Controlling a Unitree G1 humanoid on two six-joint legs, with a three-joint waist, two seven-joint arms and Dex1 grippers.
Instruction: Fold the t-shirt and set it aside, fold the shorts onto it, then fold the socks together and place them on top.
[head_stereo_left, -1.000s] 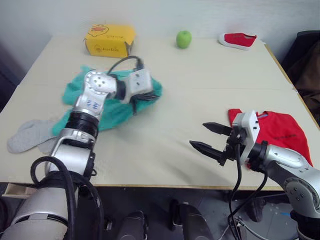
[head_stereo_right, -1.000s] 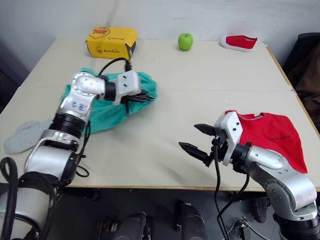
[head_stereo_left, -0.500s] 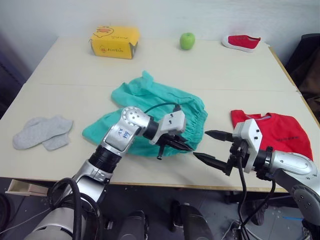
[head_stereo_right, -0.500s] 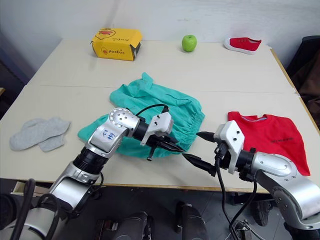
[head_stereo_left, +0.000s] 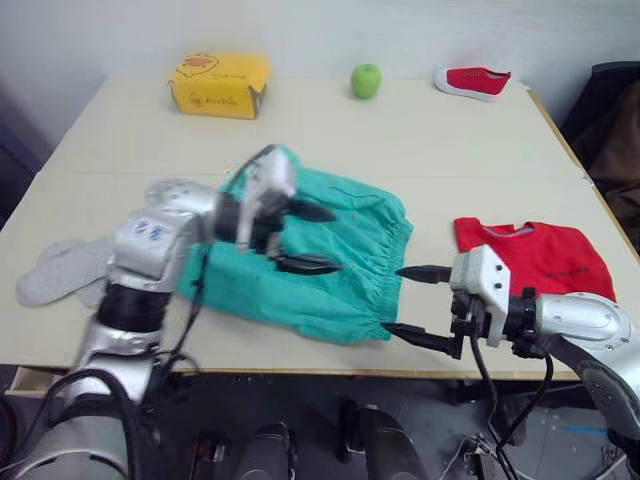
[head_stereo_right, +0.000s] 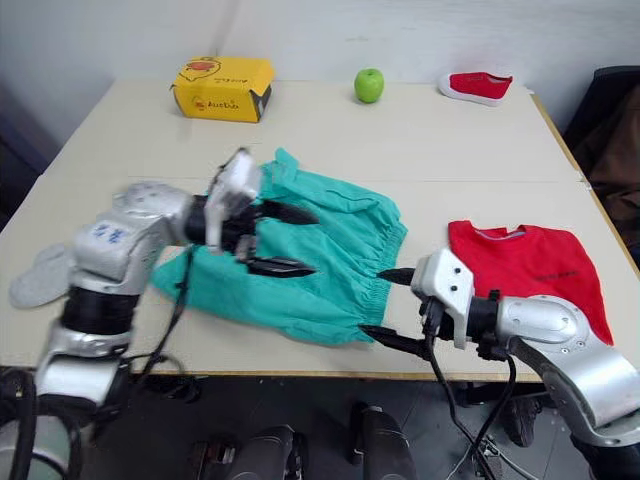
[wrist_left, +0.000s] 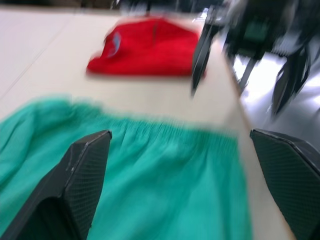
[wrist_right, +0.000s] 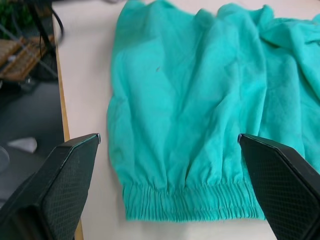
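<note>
A: Left to right, taking the shorts (head_stereo_left: 320, 265) as the landmark. What sits left of them?

B: The socks (head_stereo_left: 60, 272), lying together on the bench (head_stereo_left: 440, 140) well to the left, partly behind the left arm. Then the left gripper (head_stereo_left: 305, 238) hovers over the shorts' middle, fingers spread, pinching nothing.

A: And the shorts themselves?

B: Spread roughly flat near the bench's front edge, waistband toward the right. The wrist view shows their front side running close along that edge.

A: Right of them?

B: The right gripper (head_stereo_left: 415, 305) sits just off the waistband, jaws spread wide, one fingertip above the band's corner, the other low at the bench edge. Past it lies the shirt (head_stereo_left: 530, 258), already folded small, apart from the shorts.

A: What could go wrong?

B: Three things, I'd judge. The lower right finger is at the bench lip; closing there could catch the edge or miss the fabric. The cloth is soft and wrinkled, so a pinch might take only one layer and the fold would skew. And with the shorts this near the edge, a pull toward the robot could drag them off.

A: Is the left gripper touching the cloth?

B: It's blurred; probably just above it, but I can't say.
</note>
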